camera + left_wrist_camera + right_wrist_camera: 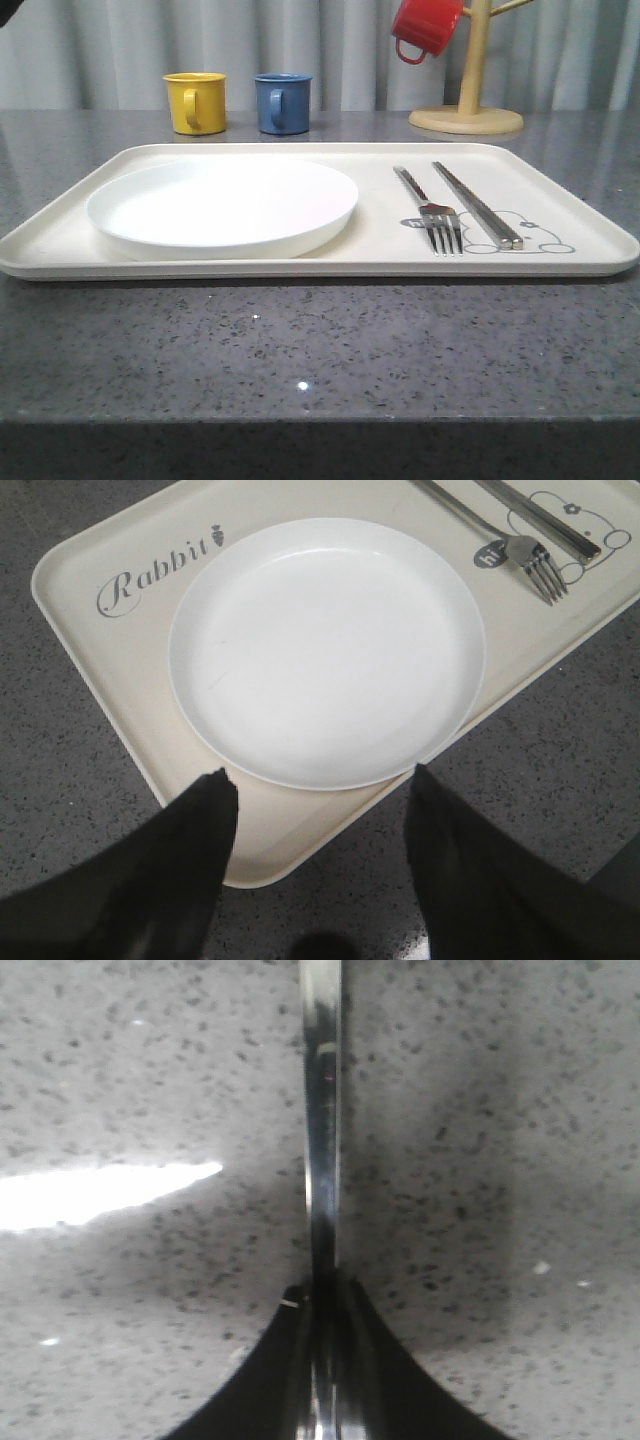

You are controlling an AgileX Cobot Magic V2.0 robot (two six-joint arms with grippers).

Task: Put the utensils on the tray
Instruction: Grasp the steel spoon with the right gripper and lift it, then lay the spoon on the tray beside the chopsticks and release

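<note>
I see right gripper (322,1305) pinching utensil handle (322,1160); left gripper (320,790) spread above tray (90,600); fork (432,212), chopsticks (478,205) right of centre.

A staged kitchen or dining corner, by its furnishings. A grey speckled stone bench (320,350) fills the lower frame of the front view. Along the upper edge, pale pleated curtains (320,50) close off the background. At upper left stand a yellow mug (196,102) and a blue mug (282,102); at upper right a wooden mug tree (468,105) carries a red mug (425,27). In the middle lies a cream tray (250,270) with a white plate (222,207), fork (430,210) and chopsticks (477,204).
</note>
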